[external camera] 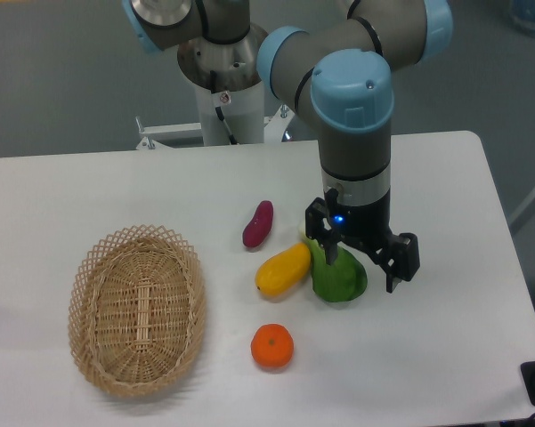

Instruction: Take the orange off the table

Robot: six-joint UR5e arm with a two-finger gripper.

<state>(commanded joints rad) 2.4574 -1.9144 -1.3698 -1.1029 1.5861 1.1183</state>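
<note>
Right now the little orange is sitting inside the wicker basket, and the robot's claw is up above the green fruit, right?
Not quite. The orange isn't inside the wicker basket; it sits on the white table, to the right of the basket in the camera view. The rest holds: the claw is up above the green fruit, away from the orange.

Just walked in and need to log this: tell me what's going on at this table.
A single robot arm's two-finger tool hangs open above the white table, well above the green pear-shaped fruit. It holds nothing. The small round bright-orange orange it is meant to pick up sits untouched nearer the front edge. An elongated yellow fruit lies against the green one, a purple oblong vegetable lies behind it, and an empty oval wicker basket stands to the left in the camera view.
</note>
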